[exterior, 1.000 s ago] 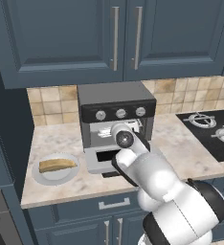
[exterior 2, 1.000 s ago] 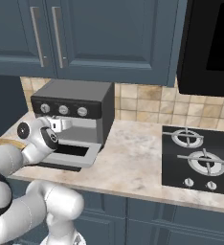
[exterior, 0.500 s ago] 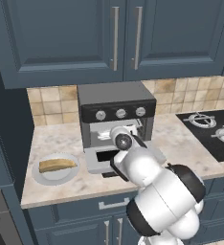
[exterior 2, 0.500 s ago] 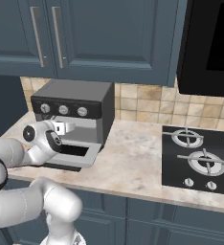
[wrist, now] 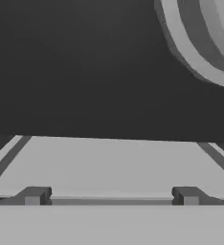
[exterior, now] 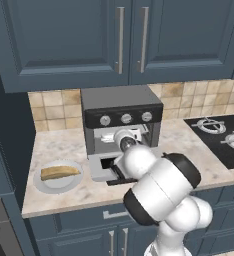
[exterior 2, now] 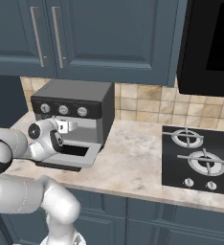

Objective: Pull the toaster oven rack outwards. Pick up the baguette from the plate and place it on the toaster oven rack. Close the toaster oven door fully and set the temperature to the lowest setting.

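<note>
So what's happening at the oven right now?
The arm has its open tool at the mouth of the toaster oven, just under the knobs, holding nothing. The door is folded down flat on the counter. In the hand view the pale rack lies right ahead of the fingertips. The baguette is on its plate, left of the oven.

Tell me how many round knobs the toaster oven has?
3, in a row on the toaster oven control strip: left knob, middle knob, right knob. None look hidden.
</note>
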Robot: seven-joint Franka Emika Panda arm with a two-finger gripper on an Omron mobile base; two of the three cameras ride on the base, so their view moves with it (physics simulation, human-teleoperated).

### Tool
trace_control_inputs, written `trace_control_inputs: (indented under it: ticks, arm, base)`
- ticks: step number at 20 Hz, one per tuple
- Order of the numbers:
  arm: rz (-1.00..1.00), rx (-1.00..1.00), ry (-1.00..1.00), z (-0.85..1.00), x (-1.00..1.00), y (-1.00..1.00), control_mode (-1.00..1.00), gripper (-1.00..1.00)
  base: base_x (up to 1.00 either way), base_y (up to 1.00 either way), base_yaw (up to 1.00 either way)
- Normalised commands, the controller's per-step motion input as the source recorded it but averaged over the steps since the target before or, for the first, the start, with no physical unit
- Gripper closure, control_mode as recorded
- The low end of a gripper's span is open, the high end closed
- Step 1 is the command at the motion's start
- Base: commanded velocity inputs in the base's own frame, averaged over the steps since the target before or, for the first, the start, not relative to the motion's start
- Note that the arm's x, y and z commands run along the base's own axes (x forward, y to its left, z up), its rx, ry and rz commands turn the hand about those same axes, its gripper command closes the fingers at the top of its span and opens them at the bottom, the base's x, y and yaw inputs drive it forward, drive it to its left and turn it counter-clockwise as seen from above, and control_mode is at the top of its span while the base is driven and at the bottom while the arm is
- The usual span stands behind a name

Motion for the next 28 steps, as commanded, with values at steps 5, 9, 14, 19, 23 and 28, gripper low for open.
trace_control_inputs:
  ticks: [5, 9, 14, 19, 23, 28]
  arm:
    - [0.01, 0.05, 0.0, -0.05, 0.33, 0.0, -1.0, -1.0]
    - [0.01, 0.0, 0.0, -0.19, 0.27, 0.0, -1.0, -1.0]
    - [0.01, 0.0, 0.0, -0.24, 0.24, 0.0, -1.0, -1.0]
    - [0.01, 0.0, 0.0, -0.24, 0.21, 0.0, -1.0, -1.0]
    - [0.01, 0.0, 0.0, -0.24, 0.19, 0.0, -1.0, -1.0]
    - [0.0, 0.0, 0.0, -0.24, 0.18, 0.0, -1.0, -1.0]
  base:
    - [0.0, 0.0, 0.0]
    - [0.0, 0.0, 0.0]
    - [0.0, 0.0, 0.0]
    - [0.0, 0.0, 0.0]
    - [0.0, 0.0, 0.0]
    - [0.0, 0.0, 0.0]
